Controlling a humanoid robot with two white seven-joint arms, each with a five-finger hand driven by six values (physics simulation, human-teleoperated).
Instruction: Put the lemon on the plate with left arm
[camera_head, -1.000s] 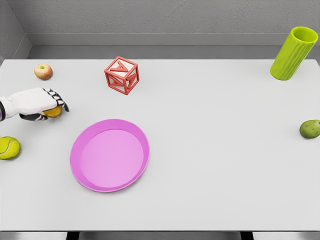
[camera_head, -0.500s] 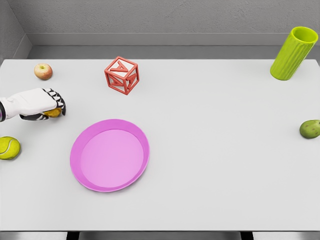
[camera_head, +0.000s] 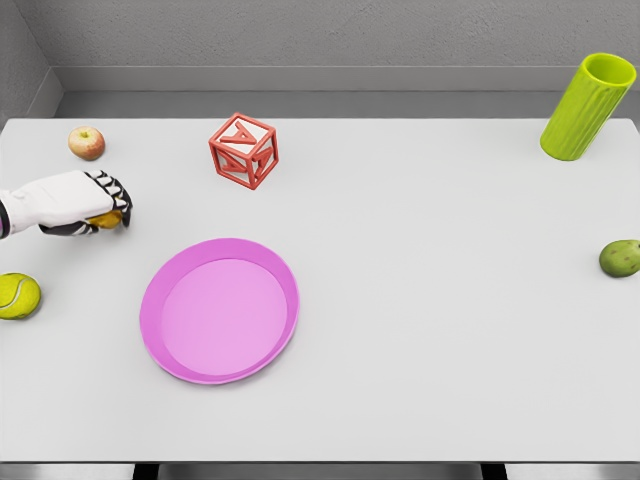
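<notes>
My left hand (camera_head: 72, 203) enters from the left edge, well to the upper left of the pink plate (camera_head: 220, 310). The forearm runs roughly level, and the back of the hand faces up. My fingers (camera_head: 112, 190) are curled down and closed around the lemon (camera_head: 106, 219); only a small yellow-orange patch of it shows beneath the knuckles and thumb. I cannot tell from this angle whether the lemon is resting on the table (camera_head: 420, 300) or is lifted just clear of it. The lemon is not on the plate; it sits apart from the plate's rim, up and to the left.

A red-and-yellow apple (camera_head: 86, 142) lies further up and left of the plate, just behind my hand and not touching it. A tennis ball (camera_head: 18, 296) rests at the table's left edge, level with the plate and well to its left.

The plate lies flat, left of the table's centre. A red open-frame letter cube (camera_head: 243, 150) stands directly behind the plate, turned at an angle.

Far to the right of the plate, a ribbed lime-green cup (camera_head: 587, 106) stands upright at the back right corner. A dull green fruit (camera_head: 620, 258) lies at the right edge, slightly above plate level.
</notes>
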